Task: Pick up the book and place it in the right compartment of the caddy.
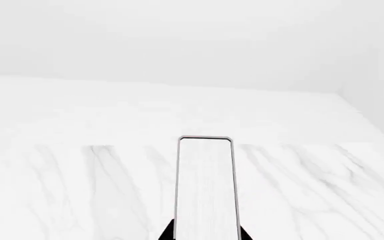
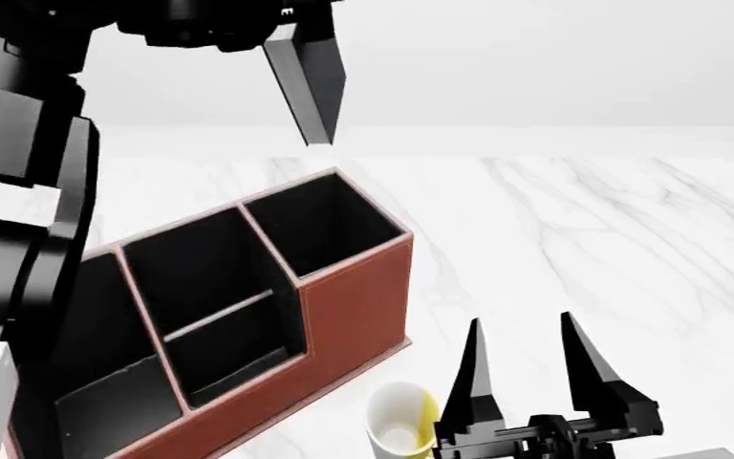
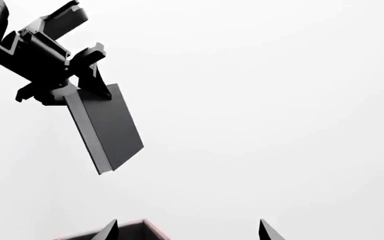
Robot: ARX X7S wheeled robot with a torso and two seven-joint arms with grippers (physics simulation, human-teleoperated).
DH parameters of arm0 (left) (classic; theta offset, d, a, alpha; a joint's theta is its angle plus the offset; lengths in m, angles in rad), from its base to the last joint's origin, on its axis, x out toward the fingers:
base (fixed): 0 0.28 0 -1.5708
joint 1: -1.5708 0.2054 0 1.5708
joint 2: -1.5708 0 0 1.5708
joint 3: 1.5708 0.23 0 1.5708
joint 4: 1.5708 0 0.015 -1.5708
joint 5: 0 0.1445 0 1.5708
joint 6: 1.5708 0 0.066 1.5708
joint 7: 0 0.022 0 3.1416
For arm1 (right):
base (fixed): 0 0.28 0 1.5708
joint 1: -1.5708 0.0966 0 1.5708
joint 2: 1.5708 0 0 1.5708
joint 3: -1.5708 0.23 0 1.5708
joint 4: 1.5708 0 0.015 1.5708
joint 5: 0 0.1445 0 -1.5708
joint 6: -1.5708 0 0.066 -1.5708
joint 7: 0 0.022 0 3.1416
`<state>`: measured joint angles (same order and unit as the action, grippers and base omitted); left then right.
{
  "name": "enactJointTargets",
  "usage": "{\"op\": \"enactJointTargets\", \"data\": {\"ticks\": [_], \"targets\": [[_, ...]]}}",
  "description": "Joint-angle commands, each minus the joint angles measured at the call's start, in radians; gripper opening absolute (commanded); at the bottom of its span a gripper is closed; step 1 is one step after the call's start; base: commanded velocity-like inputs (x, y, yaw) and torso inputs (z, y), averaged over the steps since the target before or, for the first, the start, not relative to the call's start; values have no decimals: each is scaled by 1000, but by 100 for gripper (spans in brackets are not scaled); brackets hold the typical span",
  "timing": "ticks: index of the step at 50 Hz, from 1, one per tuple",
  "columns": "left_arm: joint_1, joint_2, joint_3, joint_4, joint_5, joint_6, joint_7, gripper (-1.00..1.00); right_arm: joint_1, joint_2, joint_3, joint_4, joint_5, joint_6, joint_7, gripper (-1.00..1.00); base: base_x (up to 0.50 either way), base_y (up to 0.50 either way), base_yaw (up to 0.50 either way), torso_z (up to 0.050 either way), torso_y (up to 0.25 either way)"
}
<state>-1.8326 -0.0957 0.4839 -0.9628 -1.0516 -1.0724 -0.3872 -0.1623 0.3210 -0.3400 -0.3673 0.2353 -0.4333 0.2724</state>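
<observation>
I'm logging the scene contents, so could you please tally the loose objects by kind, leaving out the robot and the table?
Book: 1, held in the air by the left pincer
Caddy: 1, with four sections
Mug: 1, white and yellow, beside the caddy near the open right pincer
Total: 3

A white marble counter (image 2: 596, 239) with grey veins holds a reddish-brown leather caddy (image 2: 341, 325) and, just beside it, a white-and-yellow mug (image 2: 399, 421).
</observation>
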Motion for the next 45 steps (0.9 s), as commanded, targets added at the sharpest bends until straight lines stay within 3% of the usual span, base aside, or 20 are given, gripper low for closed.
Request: {"op": "enactJointTargets", "data": {"ticks": [1,11,20,30,45], "targets": [[-58,93,-13,-320,84,114,92,-100,3,-14,17,6,-13,-2,-17,100,0,0,0,0,0],[-34,95,52,-339,-63,110,42,-100,2,-13,14,12,-13,-9,-16,100,0,0,0,0,2],[3,90,54,-339,-23,88,11,-100,6,-11,15,13,-13,-5,-9,100,0,0,0,0,1],[110,43,10,-99,-102,8,-116,-100,6,-9,13,17,-16,-10,-7,100,0,0,0,0,1],[172,18,-15,47,-157,-45,-227,-100,8,-7,8,25,-20,-12,-2,100,0,0,0,1,1]]}}
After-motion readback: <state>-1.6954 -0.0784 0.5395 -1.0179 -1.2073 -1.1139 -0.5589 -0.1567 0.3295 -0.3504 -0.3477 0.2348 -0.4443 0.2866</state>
